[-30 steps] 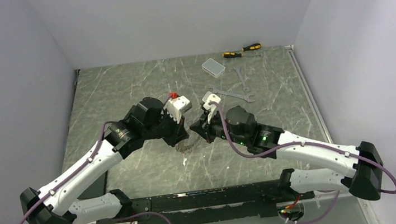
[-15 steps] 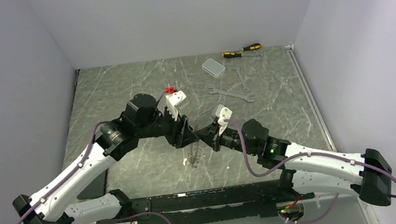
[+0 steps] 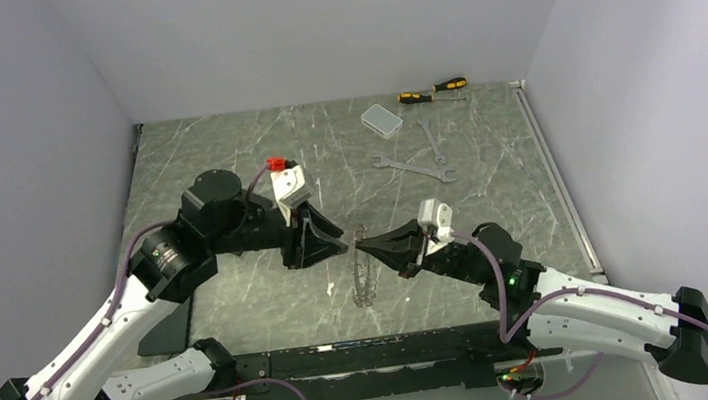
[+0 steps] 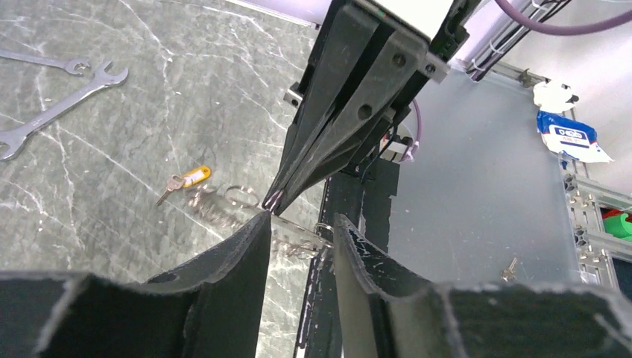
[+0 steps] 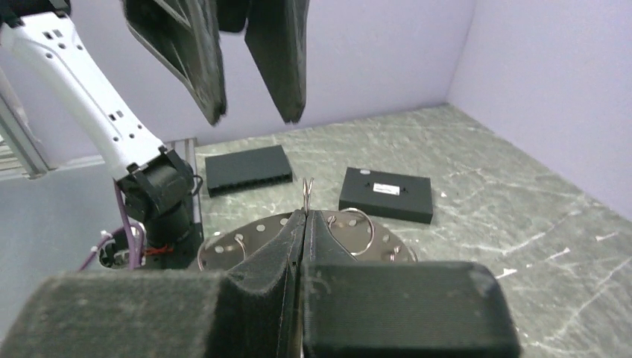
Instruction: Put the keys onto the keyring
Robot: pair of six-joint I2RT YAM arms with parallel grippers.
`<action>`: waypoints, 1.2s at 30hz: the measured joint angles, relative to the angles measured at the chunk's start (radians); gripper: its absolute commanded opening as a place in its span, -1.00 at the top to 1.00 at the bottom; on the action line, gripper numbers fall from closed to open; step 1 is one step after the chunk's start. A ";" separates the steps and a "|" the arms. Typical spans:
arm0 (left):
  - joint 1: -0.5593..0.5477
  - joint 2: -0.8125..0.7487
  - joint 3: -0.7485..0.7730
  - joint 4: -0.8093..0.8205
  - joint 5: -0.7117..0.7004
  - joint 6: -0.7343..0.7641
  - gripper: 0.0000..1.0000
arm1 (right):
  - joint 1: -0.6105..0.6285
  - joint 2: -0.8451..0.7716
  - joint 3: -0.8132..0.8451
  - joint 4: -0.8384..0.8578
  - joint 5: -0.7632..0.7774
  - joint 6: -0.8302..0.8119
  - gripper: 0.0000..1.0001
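Observation:
The keyring [image 3: 364, 277] is a round metal piece with small holes and several little rings and silver keys hung on it. It dangles above the table from my right gripper [image 3: 362, 245], which is shut on its top edge [image 5: 306, 212]. The ring's plate [image 5: 246, 242] spreads just beyond the shut fingers. My left gripper [image 3: 338, 246] faces it from the left, open, its fingertips [image 4: 302, 220] either side of the ring's edge [image 4: 298, 233] without pinching it. A tiny key with a yellow head [image 4: 195, 176] lies loose on the table [image 3: 328, 289], under my right gripper.
Two long silver wrenches [image 3: 414, 168] [image 3: 432, 139], a clear plastic box [image 3: 381, 119] and yellow-and-black screwdrivers [image 3: 433, 90] lie at the back right. Two flat black boxes [image 5: 386, 194] [image 5: 247, 169] rest on the table by the left arm's base. Walls close in three sides.
My left gripper has opened, let go of the keyring and risen. The right gripper, still shut on the keyring, has carried it right and nearer.

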 measured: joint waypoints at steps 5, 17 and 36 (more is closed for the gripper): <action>0.000 -0.026 -0.078 0.047 0.012 -0.003 0.34 | 0.000 -0.020 0.000 0.027 -0.027 0.001 1.00; 0.000 -0.027 -0.128 0.167 0.016 -0.002 0.59 | 0.000 -0.034 0.000 0.067 -0.051 0.034 1.00; 0.000 -0.063 -0.197 0.271 0.076 0.015 0.58 | 0.000 -0.014 0.000 0.125 -0.053 0.100 1.00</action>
